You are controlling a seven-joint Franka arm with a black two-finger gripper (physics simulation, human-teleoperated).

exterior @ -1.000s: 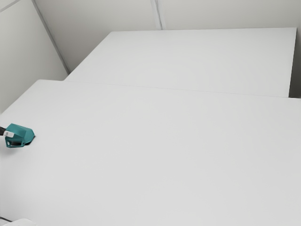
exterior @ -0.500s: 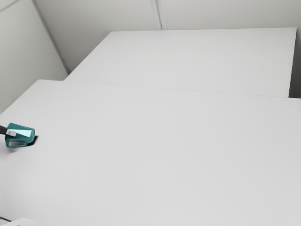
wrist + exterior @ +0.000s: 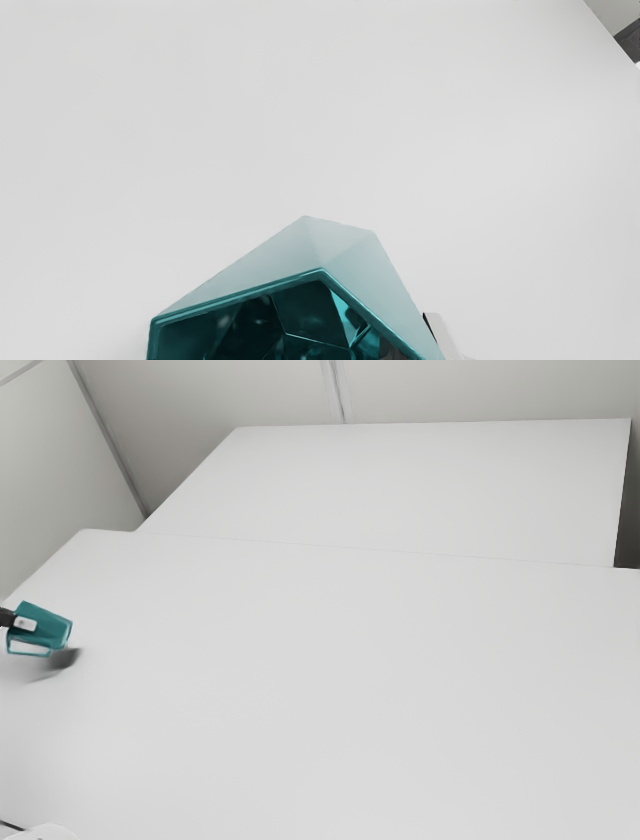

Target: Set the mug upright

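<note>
- Since the last frame: mug (image 3: pixel 48 628) has gone up and turned a bit, its shadow (image 3: pixel 65 659) now softer on the table below it. Gripper (image 3: pixel 24 624) rose with it.
- Exterior view's left edge, lower corner: part of a white object (image 3: pixel 42 833), with a dark cable (image 3: pixel 12 826) running to it.
- Same edge, higher up: black gripper reaches in. Light-colored finger pad (image 3: pixel 26 625) lies against the mug's side.
- Pincer state: closed on the mug, carrying it. One finger (image 3: pixel 442 336) is along the outside wall in the wrist view; can't make out the other one clearly.
- Mug: teal, faceted, held above the table near the exterior view's left edge. Tilted, not upright. Handle (image 3: pixel 28 651) hangs on its lower side in that view.
- Mug in wrist view: mouth toward the camera, angular rim (image 3: pixel 240 294) and dark glossy inside both visible, base farther from the camera than the rim.
- White table (image 3: pixel 330 690) runs from there across to the exterior view's right.
- Second white surface (image 3: pixel 420 485) sits behind the table, pale walls (image 3: pixel 220 395) beyond.
</note>
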